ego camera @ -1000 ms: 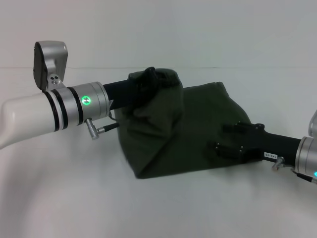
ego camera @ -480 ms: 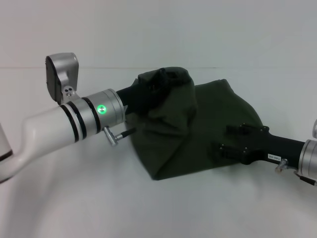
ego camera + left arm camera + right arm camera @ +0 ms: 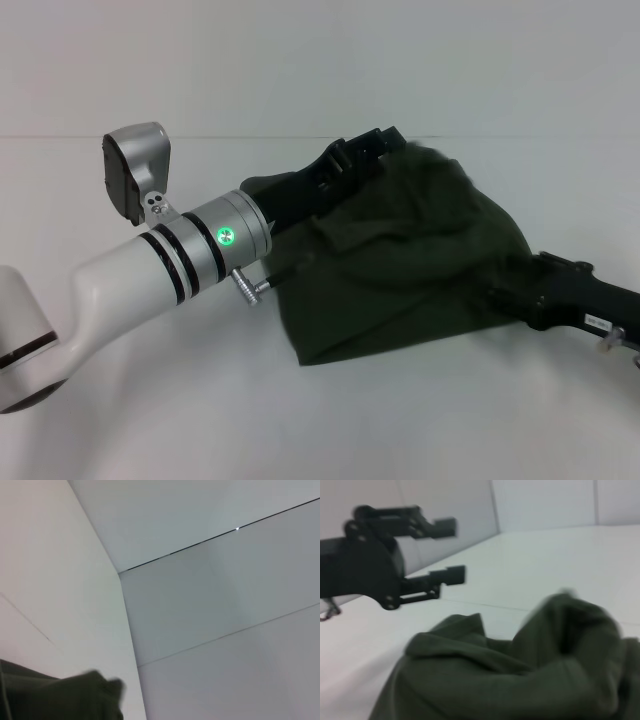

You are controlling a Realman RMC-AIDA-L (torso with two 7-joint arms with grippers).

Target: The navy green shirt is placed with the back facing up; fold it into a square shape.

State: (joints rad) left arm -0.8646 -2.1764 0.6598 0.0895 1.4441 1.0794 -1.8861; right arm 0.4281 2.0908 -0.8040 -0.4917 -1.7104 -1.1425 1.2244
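Dark olive-green cloth, one large short-sleeved shirt [image 3: 400, 260], lies bunched in a rumpled heap on your white table [image 3: 300, 420], not flat and not square. No lettering shows on it.

You have two arms in the head view. Your left gripper [image 3: 372, 146] is raised at the far upper edge of the heap, just beside the cloth. The right wrist view shows its two black fingers [image 3: 447, 574] parted, with nothing between them and clear of the shirt [image 3: 520, 675] below. The left wrist view shows only a corner of the cloth [image 3: 60, 697] and pale wall panels [image 3: 225, 605].

Your right gripper [image 3: 505, 290] reaches in from the right at the near right edge of the heap. Its fingertips are wide open and do not grip the cloth.
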